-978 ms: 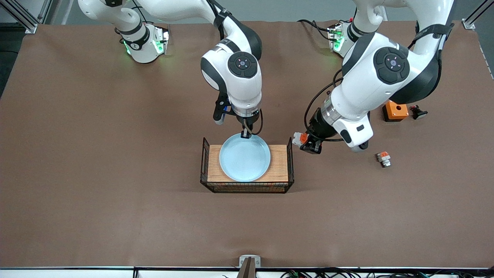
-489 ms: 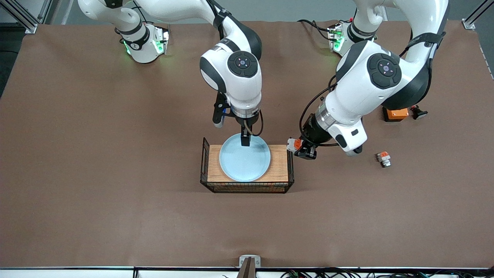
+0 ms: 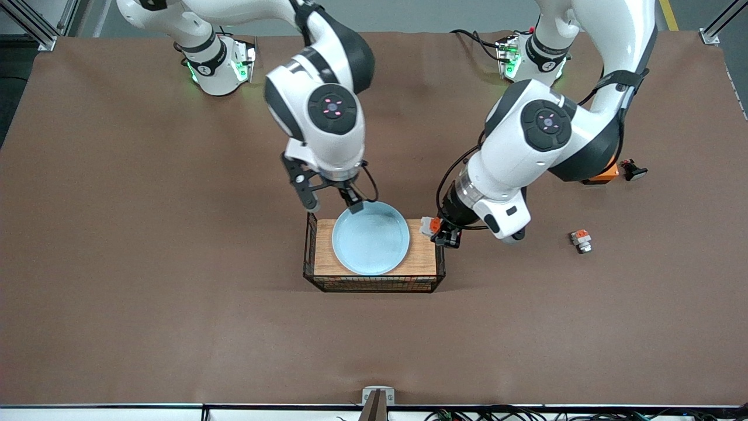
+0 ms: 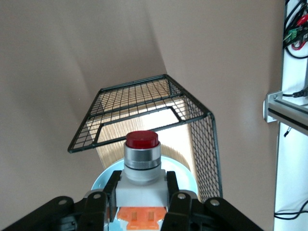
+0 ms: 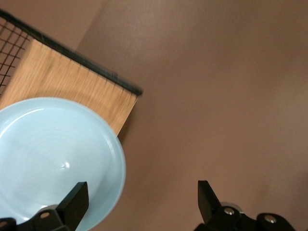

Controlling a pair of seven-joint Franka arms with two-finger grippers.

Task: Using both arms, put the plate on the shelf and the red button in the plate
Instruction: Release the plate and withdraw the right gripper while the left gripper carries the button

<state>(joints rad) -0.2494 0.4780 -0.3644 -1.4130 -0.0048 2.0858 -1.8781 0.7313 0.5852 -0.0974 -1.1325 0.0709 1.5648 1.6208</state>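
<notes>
Pale blue, the plate (image 3: 370, 237) lies flat in the wire basket (image 3: 374, 285). Left gripper (image 3: 442, 232) pinches the red button (image 3: 430, 225) over the basket's rim at the plate's three o'clock, cap aimed plateward. Right gripper (image 3: 331, 200) hangs spread over the eleven o'clock rim.

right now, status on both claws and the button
Right claw open, over plate rim. Left claw shut on red button, over wire tray end wall.

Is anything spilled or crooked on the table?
Nothing stands out. The plate lies flat in the wire basket. The left gripper holds the red button over the basket's end wall, and the right gripper is open above the plate's rim.
</notes>
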